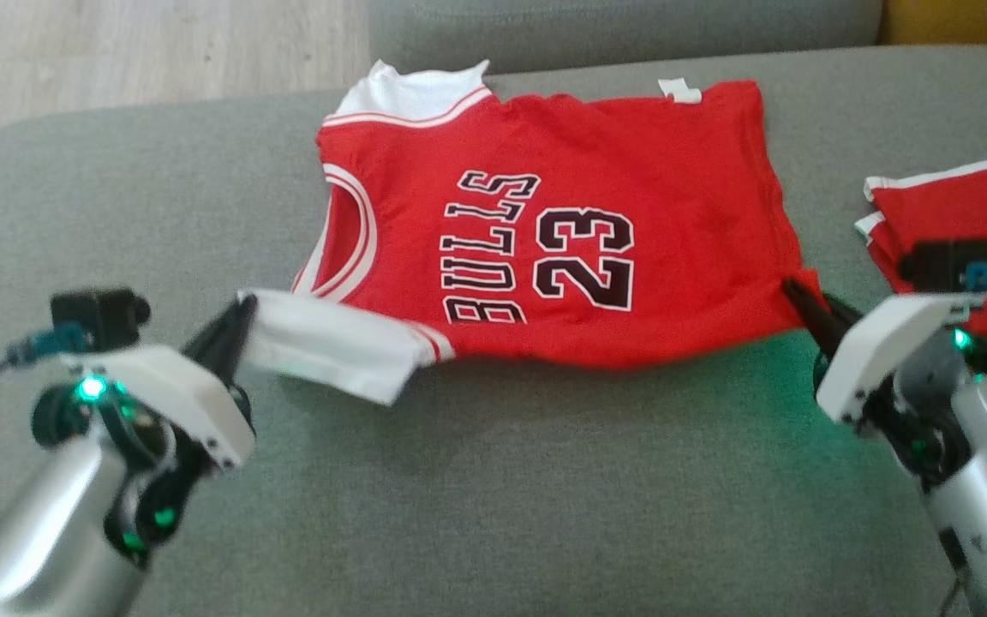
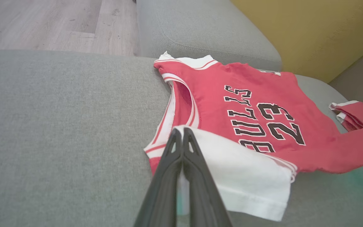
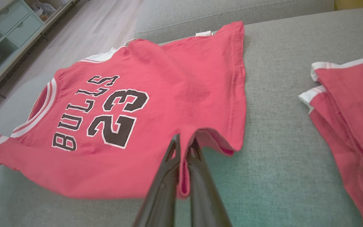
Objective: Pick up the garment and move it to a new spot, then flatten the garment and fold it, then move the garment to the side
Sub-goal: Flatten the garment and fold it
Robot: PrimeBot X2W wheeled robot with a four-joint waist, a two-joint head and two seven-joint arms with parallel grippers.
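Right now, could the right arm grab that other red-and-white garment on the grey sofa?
Probably not yet: the other garment lies close by, but the right gripper is clamped on the red Bulls jersey.

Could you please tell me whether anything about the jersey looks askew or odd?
Yes. The jersey is lifted off the cushion along its near edge, pinched at the white sleeve by the left hand and at the hem corner by the right hand, sagging between them. A white label pokes out at the far edge.
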